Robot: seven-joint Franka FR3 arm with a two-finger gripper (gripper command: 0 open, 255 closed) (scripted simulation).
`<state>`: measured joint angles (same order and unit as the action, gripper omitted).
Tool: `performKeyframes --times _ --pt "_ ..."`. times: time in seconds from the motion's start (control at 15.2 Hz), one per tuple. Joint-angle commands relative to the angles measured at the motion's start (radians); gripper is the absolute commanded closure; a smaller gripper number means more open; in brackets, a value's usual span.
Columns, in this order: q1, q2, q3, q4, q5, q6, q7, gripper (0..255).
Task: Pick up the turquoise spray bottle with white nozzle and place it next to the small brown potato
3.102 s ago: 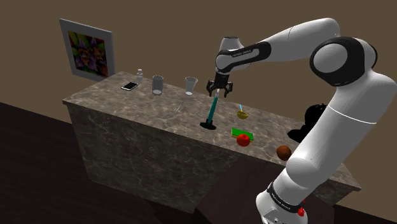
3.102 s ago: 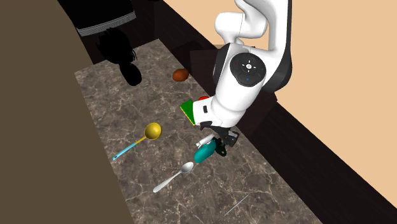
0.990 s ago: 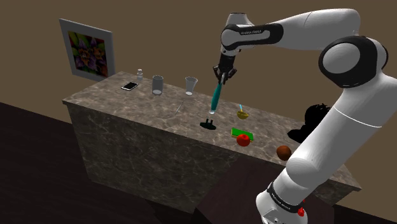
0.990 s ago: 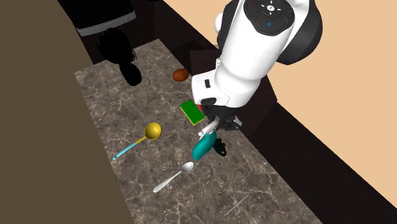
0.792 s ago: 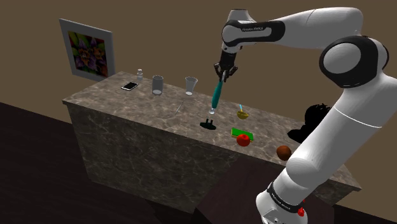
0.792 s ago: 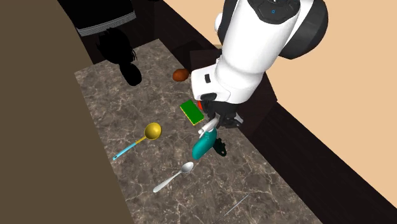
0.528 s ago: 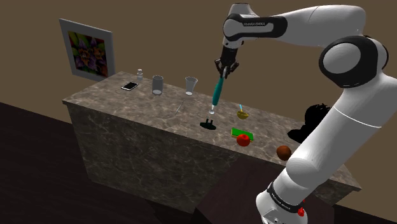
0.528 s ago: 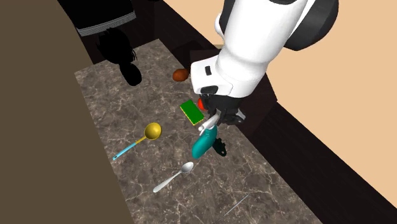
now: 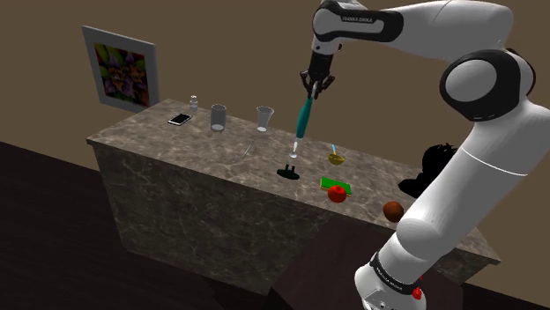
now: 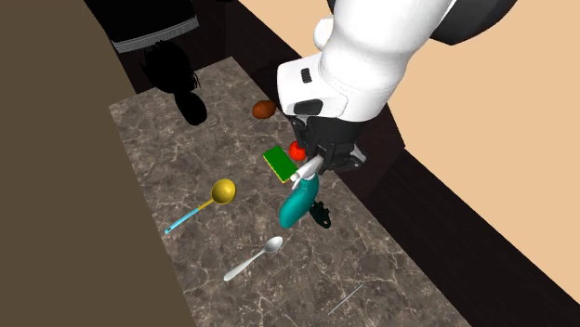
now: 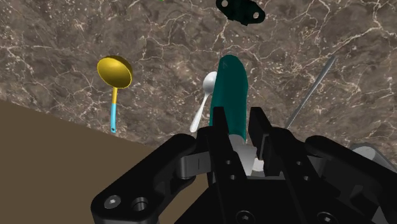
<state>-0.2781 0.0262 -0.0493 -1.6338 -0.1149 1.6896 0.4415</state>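
Black two-finger gripper (image 9: 315,85) clamps the slim turquoise spray bottle (image 9: 302,119) by its white nozzle (image 10: 299,176), aloft; next, I'd say, swing toward the small brown potato (image 10: 264,110), eleven o'clock in the second exterior view.

Here's the arm (image 9: 458,167): glossy white, fat rounded shells, with a dark grey ring (image 9: 480,84) at each joint. Small pale lettering (image 9: 357,18) runs along the link by the wrist. There's more lettering on the black collar (image 9: 390,275) low down, and a red dot (image 9: 416,287) beside it. Up close, the housing (image 11: 172,172) behind the jaws is all black and blocky, with two round screw holes (image 11: 125,204) at one corner. The jaws themselves are squared and black.
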Motion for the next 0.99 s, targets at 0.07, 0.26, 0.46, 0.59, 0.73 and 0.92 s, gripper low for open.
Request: performKeyframes --times 0.07,0.26,0.46,0.59,0.73,0.92 --pt "0.0 0.006 0.0 0.051 0.001 -0.045 -0.005 255" --pt "0.0 0.016 0.0 0.105 0.001 -0.088 -0.01 255" --pt "0.0 0.029 0.0 0.162 0.002 -0.133 -0.014 255" --pt "0.0 0.04 0.0 0.203 0.003 -0.163 -0.018 255" --pt "0.0 0.052 0.0 0.247 0.003 -0.194 -0.021 255" --pt "0.0 0.073 0.0 0.317 0.003 -0.243 -0.027 255"
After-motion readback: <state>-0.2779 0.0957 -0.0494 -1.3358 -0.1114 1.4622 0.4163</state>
